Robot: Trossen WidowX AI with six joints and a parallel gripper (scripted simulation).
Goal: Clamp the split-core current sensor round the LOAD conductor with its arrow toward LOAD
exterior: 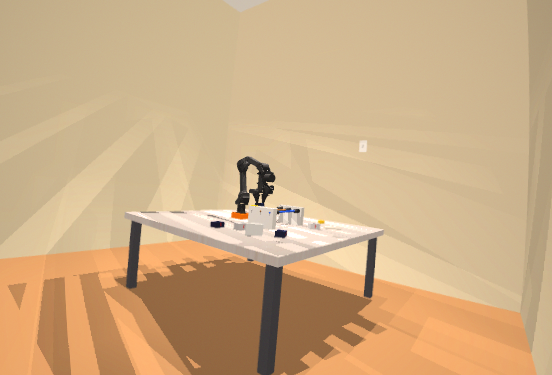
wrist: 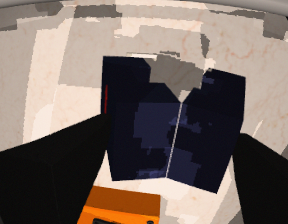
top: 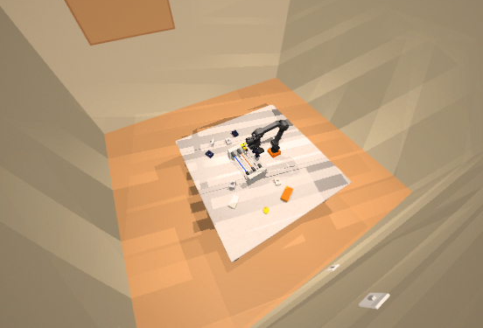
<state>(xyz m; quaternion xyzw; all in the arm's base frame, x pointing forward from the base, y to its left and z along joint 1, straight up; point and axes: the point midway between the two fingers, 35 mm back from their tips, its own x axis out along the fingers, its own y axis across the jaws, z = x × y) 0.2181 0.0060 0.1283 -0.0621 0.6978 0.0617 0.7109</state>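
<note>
The dark navy split-core sensor (wrist: 145,125) fills the middle of the wrist view. Its two halves stand spread in a V at the top and meet along a pale seam, with a red mark on the left side. My gripper (wrist: 175,133) (top: 258,153) (exterior: 260,204) is shut on the sensor, one black finger on each outer side. It is low, beside the white conductor rack (top: 257,176) (exterior: 270,218), on the side of the arm's base. The rack carries a blue conductor (top: 240,164) and an orange-brown one, among others. The LOAD marker and the sensor's arrow cannot be made out.
The arm's orange base (top: 274,152) (exterior: 239,215) (wrist: 126,201) is close to the gripper. Two other dark blocks (top: 234,133) (top: 209,154) lie beyond the rack. An orange box (top: 287,193), a yellow piece (top: 266,210) and small white pieces lie elsewhere on the table.
</note>
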